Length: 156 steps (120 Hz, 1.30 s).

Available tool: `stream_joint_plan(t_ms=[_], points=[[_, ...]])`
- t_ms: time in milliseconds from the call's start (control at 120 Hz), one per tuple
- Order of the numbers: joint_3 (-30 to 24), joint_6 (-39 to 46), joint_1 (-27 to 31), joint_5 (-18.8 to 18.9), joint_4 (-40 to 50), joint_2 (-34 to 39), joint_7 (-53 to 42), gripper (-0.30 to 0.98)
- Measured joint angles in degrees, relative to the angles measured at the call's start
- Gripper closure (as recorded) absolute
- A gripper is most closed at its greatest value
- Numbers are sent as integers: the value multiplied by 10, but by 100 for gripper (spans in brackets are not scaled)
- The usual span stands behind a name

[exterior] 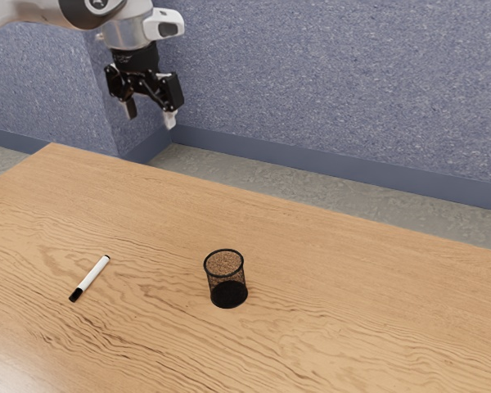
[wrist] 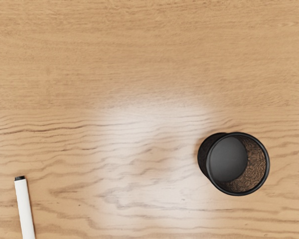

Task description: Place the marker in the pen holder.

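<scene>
Holding gripper [exterior: 150, 118] high at exterior view's upper left, spread and empty, presumably for straddling marker [exterior: 93, 275] lying flat at lower left, then filling pen holder [exterior: 228, 289], upright just below centre, mouth up for receiving.

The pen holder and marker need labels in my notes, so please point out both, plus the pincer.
Pen holder [exterior: 227, 281]: exterior view, side wall just below the rim.
Marker [exterior: 93, 274]: exterior view, white barrel.
Pincer [exterior: 150, 119]: exterior view, midway between the fingertips.
</scene>
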<state>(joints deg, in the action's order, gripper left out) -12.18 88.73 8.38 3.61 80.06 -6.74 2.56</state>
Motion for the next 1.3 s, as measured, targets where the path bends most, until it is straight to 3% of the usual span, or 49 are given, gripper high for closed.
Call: stream_joint_plan(t_ms=[275,400,558,867,1050,1300], points=[[-2,-6,32,-20,-19,-12,5,0],[-7,-24,-33,20,-50,-21,9,0],[-4,15,34,73,91,-48,10,0],[-4,116,126,88,227,-102,-13,0],[74,197,81,85,335,-84,-39,0],[126,258,57,74,440,-52,-75,0]])
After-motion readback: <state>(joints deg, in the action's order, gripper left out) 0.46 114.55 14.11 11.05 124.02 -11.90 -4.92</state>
